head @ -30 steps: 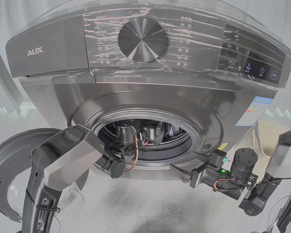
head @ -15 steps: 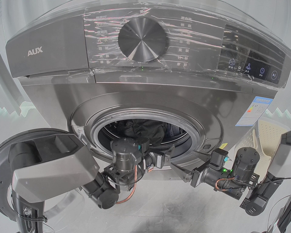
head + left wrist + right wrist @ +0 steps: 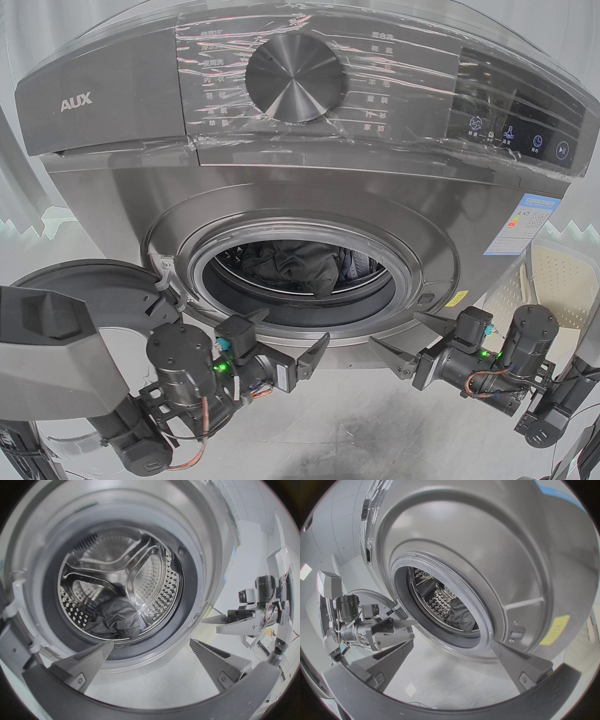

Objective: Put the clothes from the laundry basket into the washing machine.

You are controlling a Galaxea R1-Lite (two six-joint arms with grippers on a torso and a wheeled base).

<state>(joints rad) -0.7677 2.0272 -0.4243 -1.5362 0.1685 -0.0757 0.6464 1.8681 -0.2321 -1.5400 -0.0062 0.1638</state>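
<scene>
One dark garment [image 3: 294,265] now lies inside the washing machine [image 3: 300,181]. I've pulled my left gripper [image 3: 295,324] back out of the drum, jaws spread and empty. My right gripper [image 3: 395,327] waits open too, so next I back away from the machine.

In the head view the left arm [image 3: 50,362] fills the lower left corner, the left wrist [image 3: 181,356] sits low in the frame left of centre, and the left gripper [image 3: 297,323] points right and slightly up toward the lower centre, its two dark fingers spread wide with nothing between them. The right arm [image 3: 556,400] rises from the lower right corner to the right wrist [image 3: 534,334], and the right gripper [image 3: 392,327] points left, fingers likewise parted and empty. The two grippers face each other at about the same height, near but apart.
</scene>
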